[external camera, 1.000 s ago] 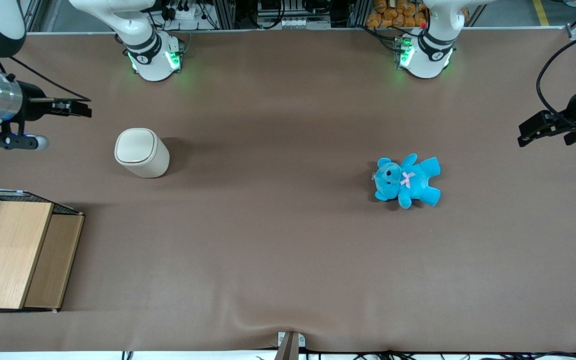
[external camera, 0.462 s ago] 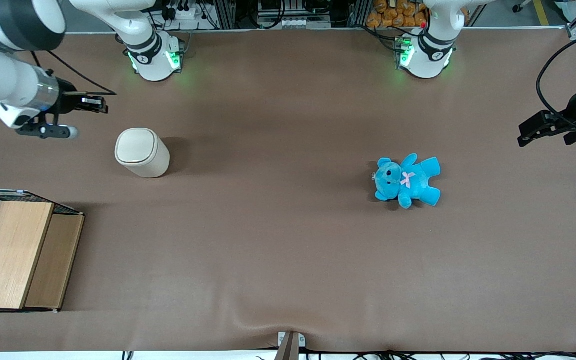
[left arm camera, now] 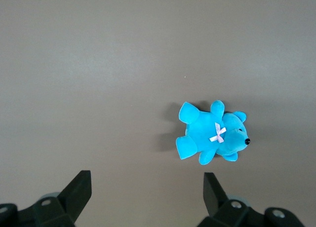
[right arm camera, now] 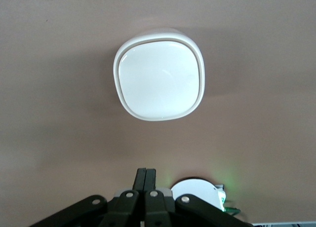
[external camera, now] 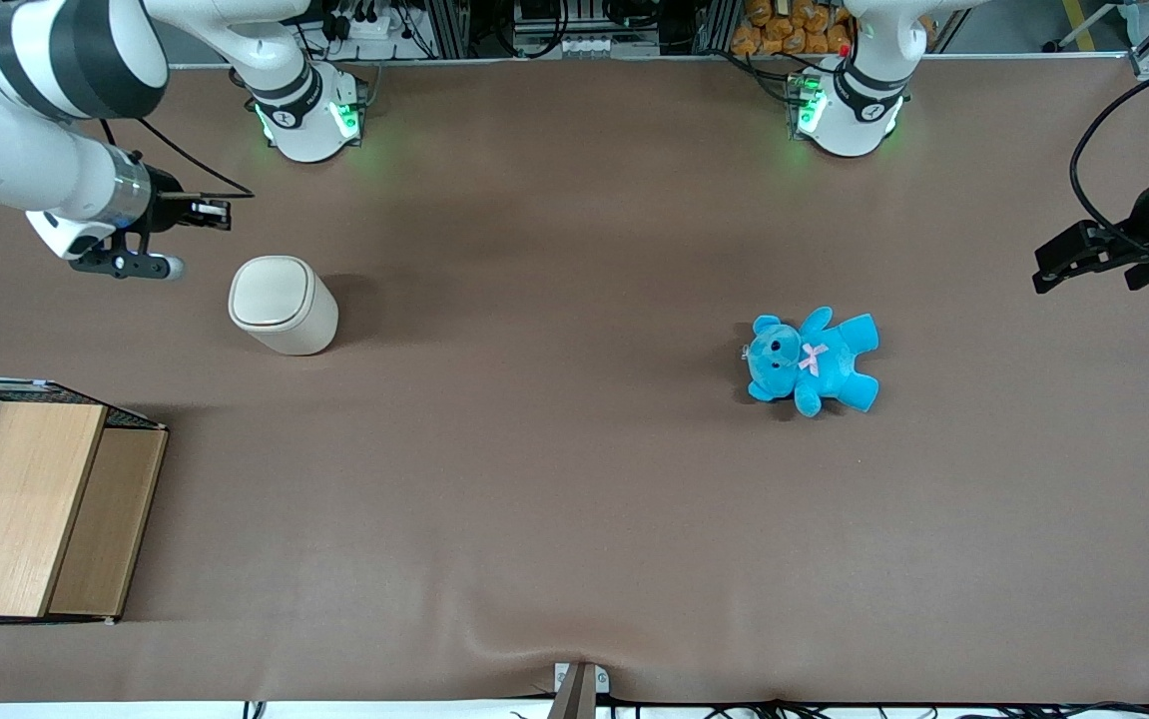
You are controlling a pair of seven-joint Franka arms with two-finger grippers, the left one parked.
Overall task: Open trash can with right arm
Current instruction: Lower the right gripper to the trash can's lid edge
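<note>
The cream-white trash can [external camera: 282, 305] stands upright on the brown table toward the working arm's end, its flip lid shut. In the right wrist view the trash can [right arm camera: 159, 81] shows from above, with its rounded-square lid flat and closed. My right gripper [external camera: 218, 214] hangs above the table, farther from the front camera than the trash can and a little to its side, not touching it. Its two black fingers are pressed together and hold nothing, as the right wrist view [right arm camera: 145, 173] shows.
A wooden box [external camera: 35, 509] with a wire mesh side sits near the front edge at the working arm's end. A blue teddy bear [external camera: 814, 359] lies toward the parked arm's end, also in the left wrist view [left arm camera: 212, 135]. Two arm bases [external camera: 309, 115] stand along the back edge.
My right arm has swung in over the table toward the trash can, bringing the gripper closer to it. The trash can and teddy bear have not moved.
</note>
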